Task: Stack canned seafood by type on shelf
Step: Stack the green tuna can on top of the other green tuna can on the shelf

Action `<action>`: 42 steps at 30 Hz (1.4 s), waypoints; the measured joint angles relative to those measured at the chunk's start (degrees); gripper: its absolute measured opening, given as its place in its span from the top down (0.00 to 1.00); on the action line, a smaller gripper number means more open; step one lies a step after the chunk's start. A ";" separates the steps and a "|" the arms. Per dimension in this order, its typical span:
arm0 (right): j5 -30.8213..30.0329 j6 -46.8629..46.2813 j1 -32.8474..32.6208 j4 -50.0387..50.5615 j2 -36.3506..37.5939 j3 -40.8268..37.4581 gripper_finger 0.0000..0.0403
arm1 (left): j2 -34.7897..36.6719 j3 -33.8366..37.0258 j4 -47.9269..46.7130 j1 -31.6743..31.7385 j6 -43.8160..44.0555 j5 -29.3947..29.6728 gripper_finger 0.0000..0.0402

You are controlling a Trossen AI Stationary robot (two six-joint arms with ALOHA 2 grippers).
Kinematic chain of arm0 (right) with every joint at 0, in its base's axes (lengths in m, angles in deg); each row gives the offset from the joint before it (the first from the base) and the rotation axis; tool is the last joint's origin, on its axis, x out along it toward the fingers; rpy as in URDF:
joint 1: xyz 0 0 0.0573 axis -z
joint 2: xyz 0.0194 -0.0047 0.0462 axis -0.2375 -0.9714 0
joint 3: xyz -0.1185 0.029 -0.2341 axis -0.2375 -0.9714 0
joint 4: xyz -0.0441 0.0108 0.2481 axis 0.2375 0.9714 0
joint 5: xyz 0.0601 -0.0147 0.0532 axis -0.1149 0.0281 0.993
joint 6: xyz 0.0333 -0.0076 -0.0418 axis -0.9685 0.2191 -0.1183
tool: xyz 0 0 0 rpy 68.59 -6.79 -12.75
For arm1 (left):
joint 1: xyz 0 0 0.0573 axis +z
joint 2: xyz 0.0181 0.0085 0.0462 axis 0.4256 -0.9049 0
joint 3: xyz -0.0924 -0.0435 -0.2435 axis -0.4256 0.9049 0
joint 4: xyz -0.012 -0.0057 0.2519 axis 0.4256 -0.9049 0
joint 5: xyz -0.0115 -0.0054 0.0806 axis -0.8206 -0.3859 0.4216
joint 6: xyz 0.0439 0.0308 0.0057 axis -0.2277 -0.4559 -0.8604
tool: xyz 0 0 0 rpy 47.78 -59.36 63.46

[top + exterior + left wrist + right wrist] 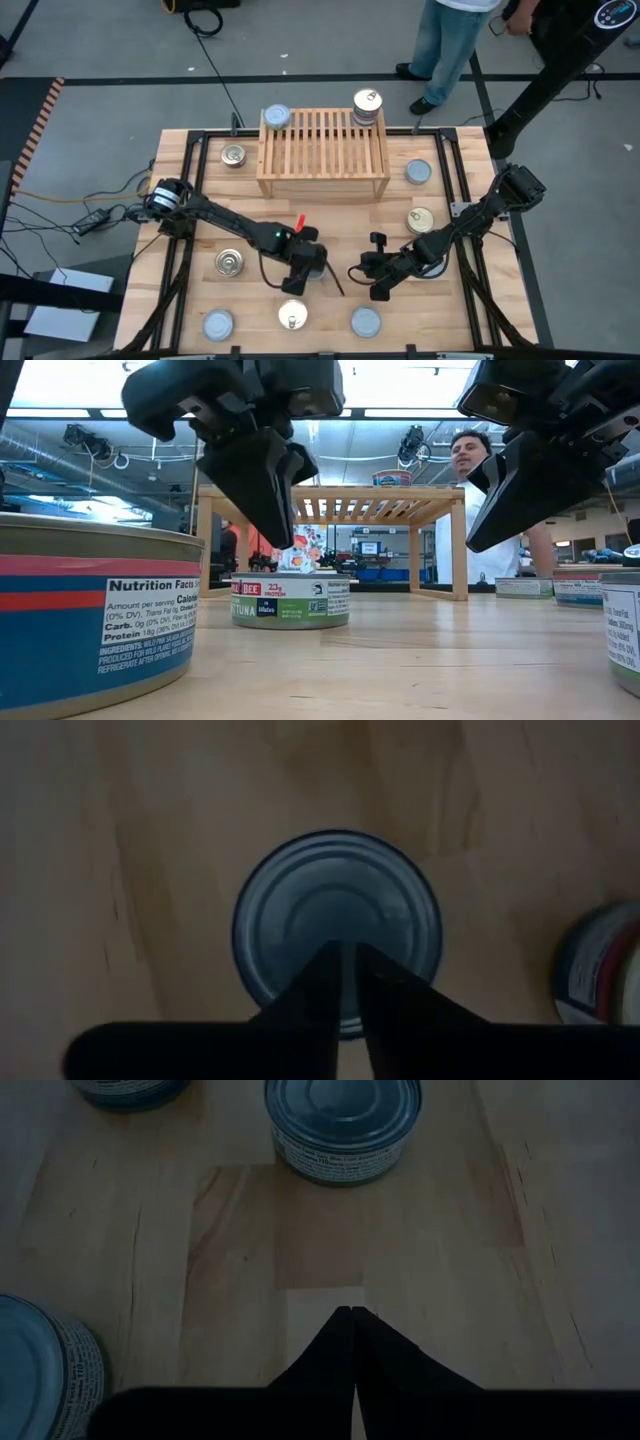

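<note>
My left pincer (300, 281): near the table's middle, hanging above a silvery-blue tin (338, 925); my two dark fingers (385, 1010) are pressed together, holding nothing.
My right pincer (372, 280): just across from my left one, tilted down over bare planks, its fingers (330, 1355) also closed tight and empty.
Between my pincers: a thin dark cable (335, 280) hangs from my left one, above the wood.
Ahead of my right pincer: a plain-lidded tin (343, 1125) stands upright, apart from my fingertips; another tin (45, 1370) sits off to one side.
Nearer the front edge than my pincers: a blue-lidded tin (217, 324), a golden pull-tab tin (292, 315) and another blue-lidded tin (366, 322), all apart from one another.
Beside my left arm: a golden-lidded tin (230, 263).
Beside my right arm: a golden-lidded tin (421, 220), and a blue-lidded one (418, 171) farther back.
Shelf (322, 160): beyond both pincers, at the table's far side, a slatted wooden stand.
On the shelf: a blue-lidded tin (276, 117) on one far corner; a stack of golden-lidded tins (367, 107) on the other.
Beside the shelf: one golden-lidded tin (233, 155) on the tabletop.
Behind the table: a person (478, 510) stands.
</note>
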 joint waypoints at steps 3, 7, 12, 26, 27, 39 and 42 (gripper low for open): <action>-0.01 0.00 0.00 -0.02 0.00 0.00 0.96 | 0.06 0.00 -0.54 0.34 3.01 0.34 0.81; 0.00 0.00 0.00 -0.08 0.00 0.00 0.96 | 0.06 0.00 -0.40 1.74 4.70 1.15 0.74; 0.00 0.02 0.00 -0.07 0.00 0.00 0.97 | 0.17 0.78 1.42 2.71 4.81 1.35 0.73; -0.02 0.02 -0.02 -0.29 0.00 -0.02 0.97 | 9.19 12.43 13.43 2.38 12.95 1.69 0.73; 0.00 0.02 -0.02 -0.39 0.00 -0.02 0.97 | 10.07 13.49 14.46 2.38 14.07 1.71 0.73; -0.01 0.02 -0.02 -1.09 0.00 -0.02 0.97 | 11.52 22.39 23.73 2.77 27.52 3.10 0.72; -0.01 0.35 -0.02 -1.19 0.00 -0.02 0.98 | 11.51 22.47 24.19 2.81 28.61 2.98 0.72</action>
